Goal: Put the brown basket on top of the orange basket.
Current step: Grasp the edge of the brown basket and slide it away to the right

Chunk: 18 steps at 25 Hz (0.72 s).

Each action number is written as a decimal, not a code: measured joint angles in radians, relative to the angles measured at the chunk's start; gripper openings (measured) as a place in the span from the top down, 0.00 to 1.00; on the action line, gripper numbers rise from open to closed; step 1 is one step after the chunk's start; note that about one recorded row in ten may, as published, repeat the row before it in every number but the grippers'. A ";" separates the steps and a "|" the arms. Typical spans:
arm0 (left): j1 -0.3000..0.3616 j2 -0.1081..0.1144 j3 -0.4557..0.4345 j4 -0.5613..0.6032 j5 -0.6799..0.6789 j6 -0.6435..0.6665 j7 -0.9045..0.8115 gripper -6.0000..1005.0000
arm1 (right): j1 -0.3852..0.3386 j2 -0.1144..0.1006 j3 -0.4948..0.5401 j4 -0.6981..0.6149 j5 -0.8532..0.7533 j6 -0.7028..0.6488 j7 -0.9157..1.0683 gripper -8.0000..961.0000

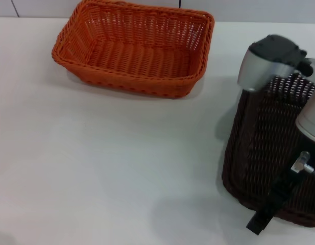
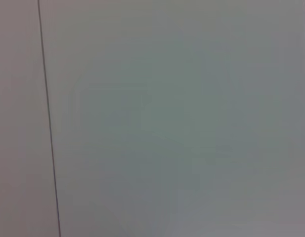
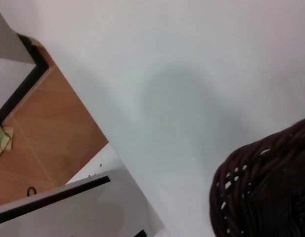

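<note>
The orange basket (image 1: 134, 48) stands upright on the white table (image 1: 106, 163) at the far middle-left. The brown basket (image 1: 269, 138) is at the right edge of the head view, standing on the table, with a shadow beside it. My right gripper (image 1: 273, 203) is on its near rim, one black finger lying down the outside of the wicker; it is open. The right wrist view shows a corner of the brown basket (image 3: 271, 187) on the table. My left gripper is out of view.
The right arm's grey wrist housing (image 1: 269, 61) stands over the far rim of the brown basket. The right wrist view shows the table's edge (image 3: 78, 94) with wooden floor (image 3: 48, 133) below. The left wrist view shows only a pale surface with a dark seam (image 2: 48, 128).
</note>
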 joint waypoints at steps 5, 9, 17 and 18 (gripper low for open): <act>-0.002 0.000 0.000 0.001 0.000 0.000 0.000 0.17 | 0.002 0.001 -0.026 0.031 -0.035 0.031 -0.007 0.19; -0.004 0.000 0.000 0.001 0.000 0.000 0.001 0.17 | 0.004 0.001 -0.027 0.010 -0.070 0.035 -0.020 0.20; -0.004 0.000 0.000 0.000 0.000 0.000 0.000 0.17 | 0.021 0.002 -0.048 0.042 -0.073 0.072 -0.037 0.39; -0.004 0.000 0.000 0.000 0.000 0.000 -0.002 0.17 | 0.021 0.004 -0.050 0.044 -0.073 0.079 -0.042 0.43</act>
